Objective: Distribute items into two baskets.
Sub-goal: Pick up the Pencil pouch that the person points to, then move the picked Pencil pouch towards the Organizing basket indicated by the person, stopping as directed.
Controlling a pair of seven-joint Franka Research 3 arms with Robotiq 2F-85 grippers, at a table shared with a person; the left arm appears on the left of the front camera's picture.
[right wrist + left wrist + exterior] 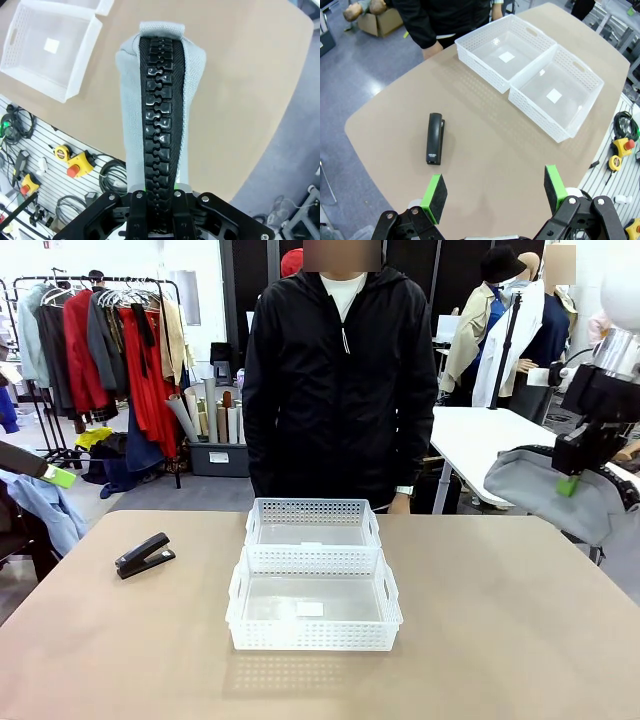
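We hold the grey pouch point(160, 105) by its zipper edge in our tightly closed right gripper point(160, 192), raised at the right side of the table point(500, 620). Next we must swing it over one of the two baskets point(312, 637) and release. Our left gripper point(495, 192) hovers wide open, looking down at the stapler point(435, 138) lying left of them.

No text is legible; the white label point(310, 609) in the nearer basket point(313, 636) is too small.
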